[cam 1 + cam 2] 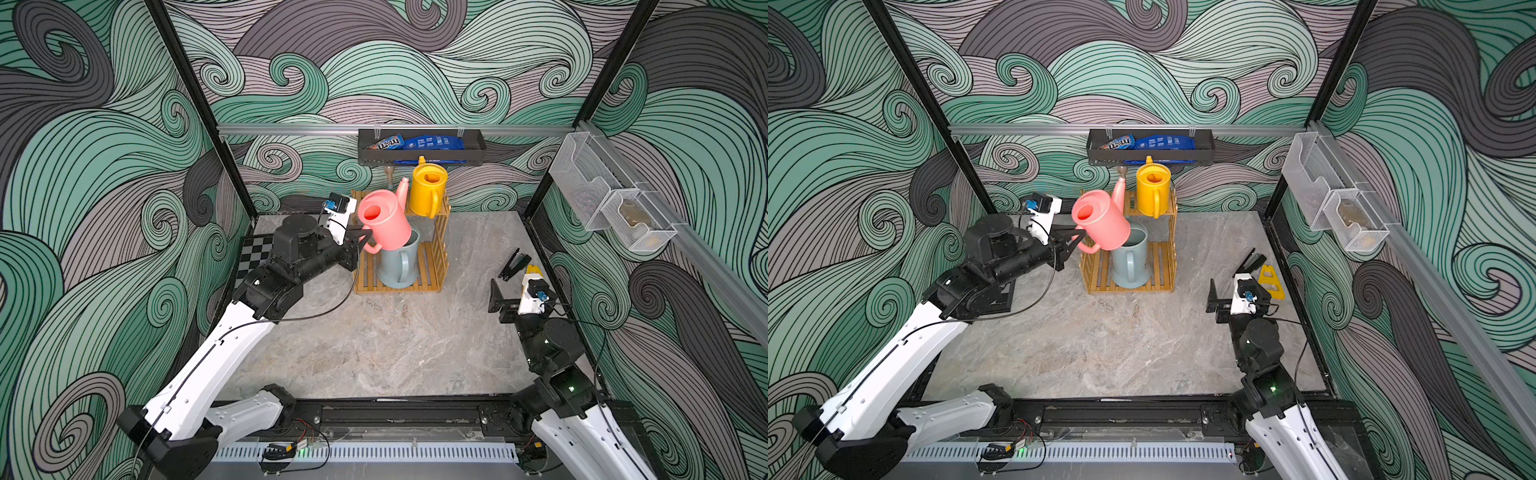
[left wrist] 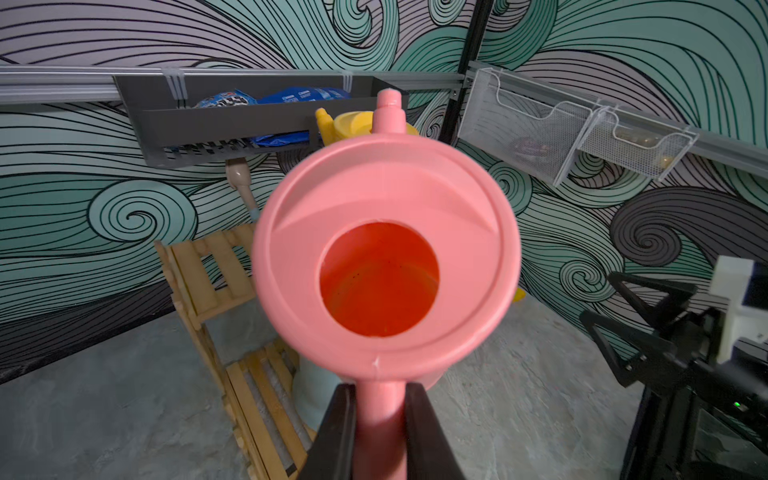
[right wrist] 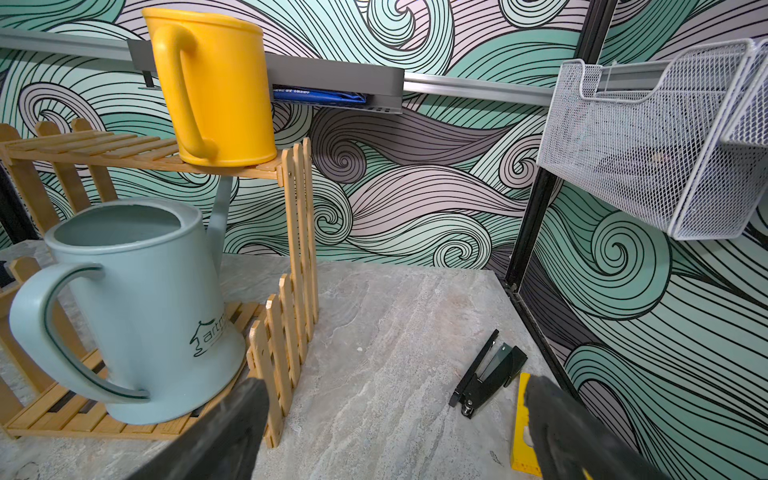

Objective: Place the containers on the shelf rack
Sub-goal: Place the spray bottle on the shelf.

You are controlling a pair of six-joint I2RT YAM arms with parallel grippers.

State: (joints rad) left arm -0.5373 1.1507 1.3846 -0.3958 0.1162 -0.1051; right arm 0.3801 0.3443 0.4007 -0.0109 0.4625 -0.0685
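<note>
Inspector: Wall panels carry a printed swirl pattern in green, grey and mauve. The tabletop (image 1: 374, 353) is a matt grey, stone-veined slab. Describe the rack.

Operator: The shelf rack (image 1: 428, 270) is honey-coloured slatted wood with two tiers and picket-shaped end posts. It stands near the back wall.

Inspector: Containers?

Operator: All three are smooth moulded plastic.
- The yellow watering can (image 1: 428, 189) stands upright on the upper tier, at its right end.
- The pale blue watering can (image 1: 397, 266) is the largest, tapered with a looped handle. It stands on the lower tier, and its beige spout tip (image 1: 389, 174) rises behind the rack.
- The pink watering can (image 1: 384, 222) hangs tilted in the air over the blue can's mouth. Whether the two touch cannot be told.

Inspector: Contents?

Operator: In the left wrist view, the pink can's round filler hole shows only bare plastic. The blue can's mouth shows only bare plastic in the right wrist view.

Inspector: Claw states?

Operator: The left claw (image 1: 362, 237) is clamped on the pink can's handle. The right claw (image 1: 503, 279) stands spread wide, holding nothing, near the right wall.

Inspector: Wall fittings?

Operator: A black metal tray (image 1: 419, 160) holds snack bags (image 1: 434, 142). The contents of the two white mesh baskets (image 1: 590, 183) are indistinct.
</note>
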